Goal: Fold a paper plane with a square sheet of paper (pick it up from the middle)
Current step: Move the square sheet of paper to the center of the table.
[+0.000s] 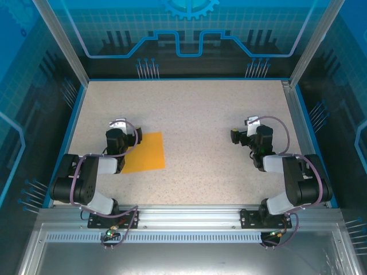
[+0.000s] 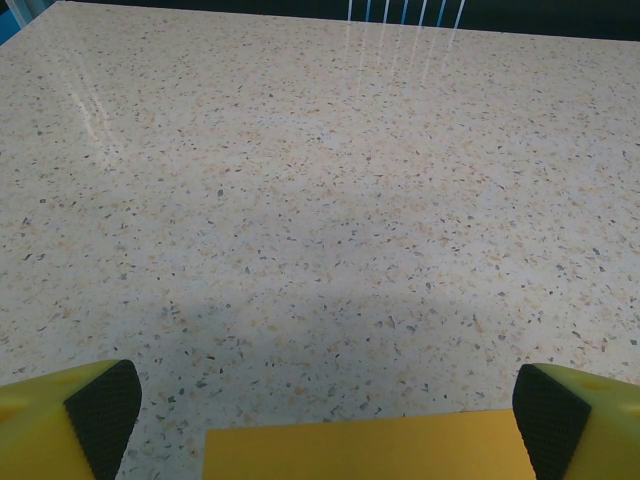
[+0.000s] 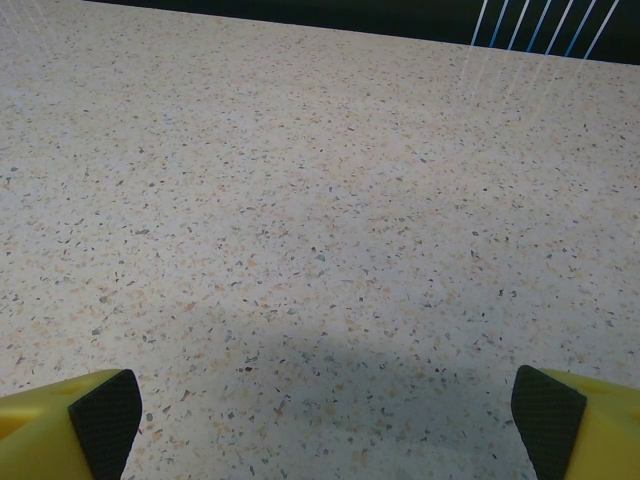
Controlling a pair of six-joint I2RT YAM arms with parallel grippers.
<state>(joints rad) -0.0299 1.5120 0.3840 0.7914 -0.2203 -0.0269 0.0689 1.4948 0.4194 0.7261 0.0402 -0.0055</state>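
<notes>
The square sheet of paper [image 1: 147,152] is plain orange-yellow and lies flat and unfolded on the speckled table, left of centre. Its left part is hidden under my left arm. It has no crease and is not a paper plane. My left gripper [image 1: 121,130] hangs over the sheet's far left corner, open and holding nothing. In the left wrist view the sheet's far edge [image 2: 370,448] runs along the bottom between the open gripper's [image 2: 325,415] black pads [image 2: 100,415]. My right gripper [image 1: 248,130] is open over bare table at the right, far from the sheet, and its pads [image 3: 105,420] stand wide apart around nothing.
The speckled table [image 1: 195,109] is bounded by a blue rim and blue-lit walls at the back and sides. An aluminium rail [image 1: 189,213] carrying both arm bases runs along the near edge.
</notes>
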